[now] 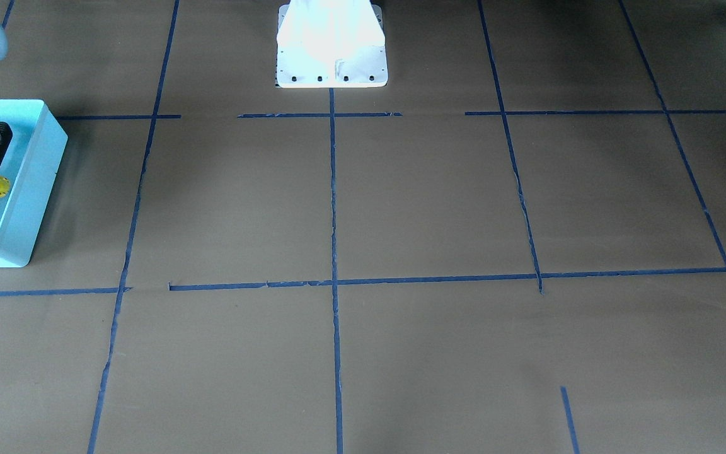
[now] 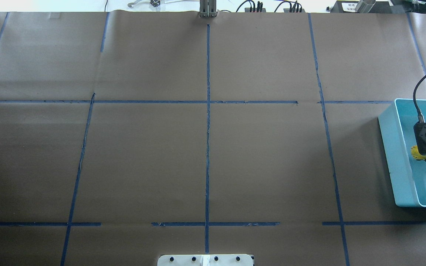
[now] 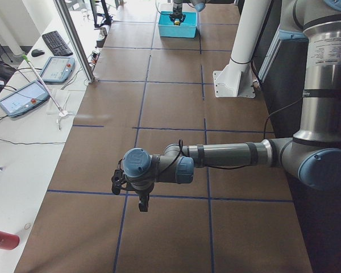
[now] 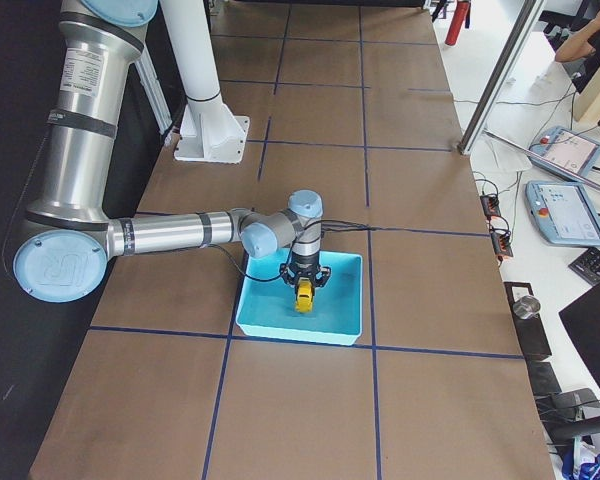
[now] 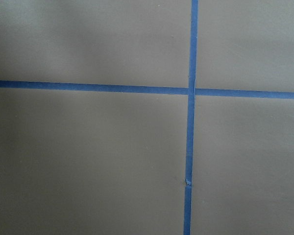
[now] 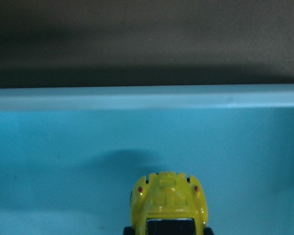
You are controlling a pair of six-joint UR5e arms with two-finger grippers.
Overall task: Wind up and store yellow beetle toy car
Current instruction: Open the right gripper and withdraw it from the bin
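Right gripper (image 4: pixel 305 284) points down inside turquoise bin (image 2: pixel 396 162). Fingers look closed on yellow beetle toy car (image 6: pixel 169 205), gripped across its body. Car sits between fingertips, low over bin floor; shadow beneath suggests not yet resting. Long axis roughly level, red-lit end toward bin wall on table-centre side. Drop falls inside walls, I judge. Left gripper (image 3: pixel 142 203) hangs well apart at far table end; cannot tell its opening.

Silver arm tubes (image 3: pixel 227 153), light-blue joint caps (image 3: pixel 136 162), printed label on upper link (image 4: pixel 83 70), white bolted pedestal (image 1: pixel 331 44).
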